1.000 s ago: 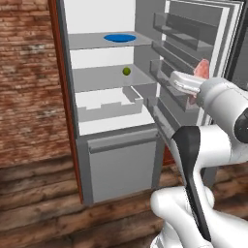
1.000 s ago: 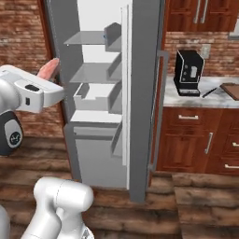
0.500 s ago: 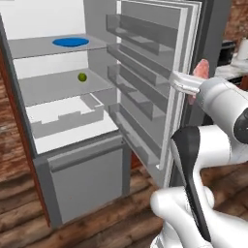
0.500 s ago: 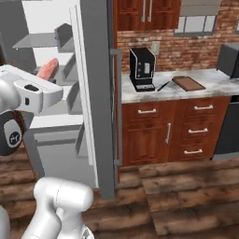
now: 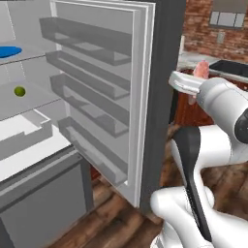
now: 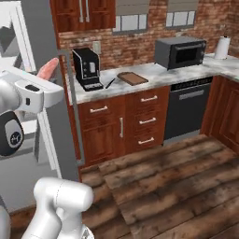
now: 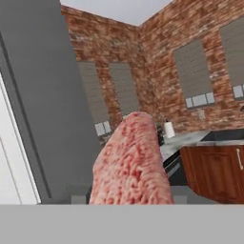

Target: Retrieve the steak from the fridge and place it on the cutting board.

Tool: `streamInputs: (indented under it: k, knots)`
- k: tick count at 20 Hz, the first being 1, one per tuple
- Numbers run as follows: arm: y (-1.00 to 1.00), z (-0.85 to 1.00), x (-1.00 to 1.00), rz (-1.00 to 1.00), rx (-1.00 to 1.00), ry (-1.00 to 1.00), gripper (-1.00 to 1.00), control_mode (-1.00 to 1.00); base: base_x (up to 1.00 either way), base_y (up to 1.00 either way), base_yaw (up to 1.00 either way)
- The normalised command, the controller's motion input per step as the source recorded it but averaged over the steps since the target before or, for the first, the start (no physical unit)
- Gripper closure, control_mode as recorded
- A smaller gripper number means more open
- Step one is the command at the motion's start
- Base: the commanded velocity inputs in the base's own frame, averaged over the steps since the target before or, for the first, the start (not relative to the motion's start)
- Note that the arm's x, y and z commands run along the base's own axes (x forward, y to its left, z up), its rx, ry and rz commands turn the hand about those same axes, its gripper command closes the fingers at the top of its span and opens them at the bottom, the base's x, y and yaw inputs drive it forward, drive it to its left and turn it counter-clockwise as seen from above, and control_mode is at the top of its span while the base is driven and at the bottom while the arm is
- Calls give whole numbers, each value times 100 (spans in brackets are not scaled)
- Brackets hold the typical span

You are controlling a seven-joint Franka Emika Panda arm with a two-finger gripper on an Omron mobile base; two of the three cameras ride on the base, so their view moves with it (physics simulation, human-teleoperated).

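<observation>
The steak [image 7: 131, 162], a pinkish-red marbled slab, stands up from my gripper, which is shut on it; the steak hides the fingertips in the hand view. In the left base view the gripper [image 5: 196, 77] holds the steak [image 5: 201, 69] just right of the open fridge door [image 5: 97, 72]. From the right base view the gripper [image 6: 44, 80] and steak [image 6: 48, 70] are beside the fridge's grey door edge [image 6: 44, 42]. The reddish-brown cutting board [image 6: 132, 78] lies on the counter, well to the right of the gripper.
A black coffee machine [image 6: 87, 69] stands left of the board, a dark microwave [image 6: 181, 52] and a paper roll [image 6: 223, 46] to its right. Brown drawers [image 6: 144, 119] and a dishwasher [image 6: 189, 109] lie below. Fridge shelves hold a green fruit [image 5: 19, 91] and blue plate [image 5: 8, 51].
Both base views have swung right: the fridge slid to the left and the counter with the board came further into view. The steak stays in the shut gripper.
</observation>
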Motion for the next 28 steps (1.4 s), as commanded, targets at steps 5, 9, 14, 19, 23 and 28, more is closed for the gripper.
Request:
streamInputs:
  k: [5, 9, 14, 19, 23, 28]
  knots:
    - [0, 0, 0, 0, 0, 0, 100, 100, -28, 0, -57]
    - [0, 0, 0, 0, 0, 0, 100, 100, -4, 0, -53]
    - [0, 0, 0, 0, 0, 0, 100, 100, 4, 0, -49]
    - [0, 0, 0, 0, 0, 0, 100, 100, 19, 0, -48]
    - [0, 0, 0, 0, 0, 0, 100, 100, 39, 0, -45]
    - [0, 0, 0, 0, 0, 0, 100, 100, 57, 0, -38]
